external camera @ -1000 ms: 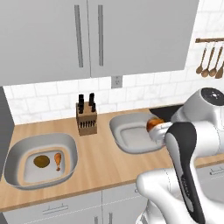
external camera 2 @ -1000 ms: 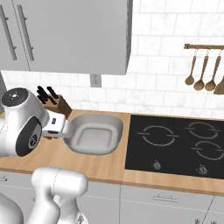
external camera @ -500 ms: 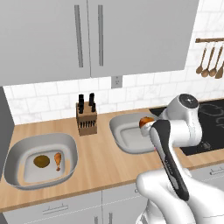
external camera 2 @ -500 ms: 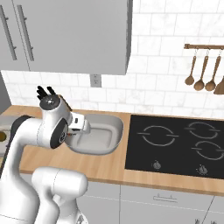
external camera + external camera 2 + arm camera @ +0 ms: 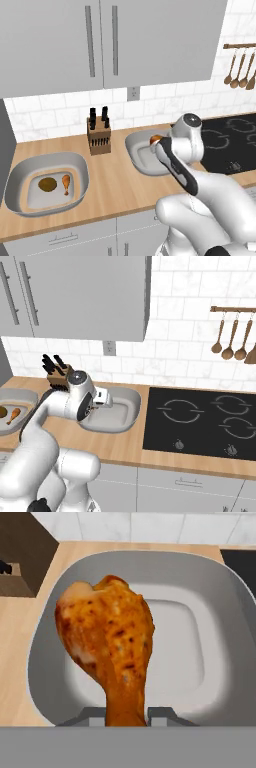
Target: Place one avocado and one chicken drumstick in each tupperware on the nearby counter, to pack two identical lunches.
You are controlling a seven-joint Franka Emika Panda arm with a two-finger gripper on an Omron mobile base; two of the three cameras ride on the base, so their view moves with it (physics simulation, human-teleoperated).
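Since a second ago the arm has swung in over the right-hand tupperware, carrying its load from that container's 3 o'clock edge to above its basin.

Left base view: two tupperwares sit on the counter. The left tupperware holds one avocado and, just beside it at 3 o'clock, one chicken drumstick. The right tupperware lies partly behind the arm, with a second drumstick showing orange at the wrist. One knife block stands between the containers, towards the tiles.

Right base view: the gripper hangs over the right tupperware's 9 o'clock side. One black cooktop lies at 3 o'clock of that container. Three wooden spoons hang on the wall.

Hand view: the jaws are closed on the thin bone end of the second drumstick, its plump end pointing to 12 o'clock above the grey basin.
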